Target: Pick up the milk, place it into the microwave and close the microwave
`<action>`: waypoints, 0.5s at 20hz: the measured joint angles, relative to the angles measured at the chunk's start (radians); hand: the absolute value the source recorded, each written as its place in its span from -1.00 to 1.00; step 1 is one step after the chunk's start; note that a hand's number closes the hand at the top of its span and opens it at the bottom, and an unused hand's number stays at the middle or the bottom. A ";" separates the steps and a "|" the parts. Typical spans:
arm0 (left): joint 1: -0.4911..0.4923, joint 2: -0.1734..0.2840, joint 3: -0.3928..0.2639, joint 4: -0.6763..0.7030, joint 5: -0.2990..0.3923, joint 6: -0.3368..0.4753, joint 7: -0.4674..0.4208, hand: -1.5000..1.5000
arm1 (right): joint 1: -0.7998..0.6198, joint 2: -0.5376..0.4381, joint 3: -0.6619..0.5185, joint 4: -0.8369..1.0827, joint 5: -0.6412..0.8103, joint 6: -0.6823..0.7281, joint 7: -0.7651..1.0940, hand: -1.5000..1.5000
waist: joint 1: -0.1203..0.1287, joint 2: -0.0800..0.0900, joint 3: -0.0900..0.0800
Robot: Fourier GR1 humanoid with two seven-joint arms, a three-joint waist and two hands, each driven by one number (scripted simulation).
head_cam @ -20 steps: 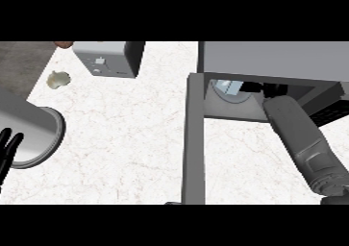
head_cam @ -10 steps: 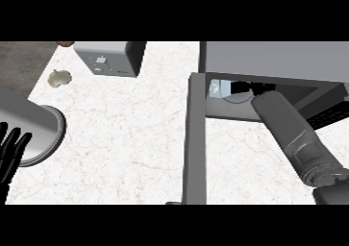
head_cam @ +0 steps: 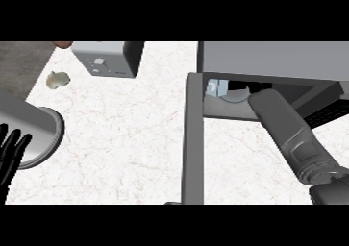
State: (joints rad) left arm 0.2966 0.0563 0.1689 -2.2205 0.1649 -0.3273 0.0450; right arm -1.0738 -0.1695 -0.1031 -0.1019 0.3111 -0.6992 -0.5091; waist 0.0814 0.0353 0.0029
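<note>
Inside the microwave [head_cam: 276, 60]: the milk [head_cam: 218, 88] sits at the left of the cavity, beside a pale plate [head_cam: 237, 95].
Right hand: hidden in the cavity past the forearm [head_cam: 290, 132] — cannot tell if it grips or has let go.
Left hand [head_cam: 8, 153]: fingers straight, resting at the left edge.
Door [head_cam: 194, 144]: open, swung toward the robot.
Risk: pulling the arm out could tip the carton — closing early would catch the forearm.

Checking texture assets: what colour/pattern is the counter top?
White with faint marble-like veining; the counter shows best in the head view.
</note>
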 measured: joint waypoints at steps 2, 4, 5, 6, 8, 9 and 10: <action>0.002 0.004 0.001 -0.010 0.003 -0.003 0.007 -1.00 | 0.004 -0.013 -0.012 -0.003 -0.008 -0.002 -0.008 -1.00 | 0.000 -0.001 0.000; 0.008 0.004 0.000 -0.014 -0.004 -0.004 0.008 -1.00 | 0.013 -0.013 -0.026 -0.010 -0.020 -0.010 -0.021 -1.00 | -0.004 -0.003 0.000; 0.009 -0.001 -0.002 -0.010 -0.009 -0.003 0.003 -1.00 | 0.012 -0.013 -0.031 -0.014 -0.024 -0.016 -0.028 -1.00 | -0.005 -0.004 0.000; 0.007 -0.006 -0.008 -0.009 -0.016 0.001 0.002 -1.00 | 0.010 -0.014 -0.036 -0.017 -0.027 -0.020 -0.032 -1.00 | -0.006 -0.004 0.000; 0.018 -0.013 -0.016 -0.021 -0.022 0.001 0.004 -1.00 | 0.017 -0.026 -0.044 -0.022 -0.032 -0.016 -0.048 -1.00 | -0.010 -0.006 0.000; 0.020 -0.014 -0.019 -0.026 -0.028 0.001 0.004 -1.00 | 0.018 -0.034 -0.049 -0.023 -0.035 -0.009 -0.054 -1.00 | -0.010 -0.006 0.001; 0.034 -0.022 -0.031 -0.033 -0.037 0.000 0.001 -1.00 | 0.021 -0.038 -0.053 -0.024 -0.037 -0.012 -0.060 -1.00 | -0.010 -0.005 0.001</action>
State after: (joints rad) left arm 0.3306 0.0342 0.1380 -2.2535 0.1282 -0.3278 0.0462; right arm -1.0525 -0.2071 -0.1559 -0.1258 0.2741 -0.7111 -0.5692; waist 0.0719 0.0299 0.0037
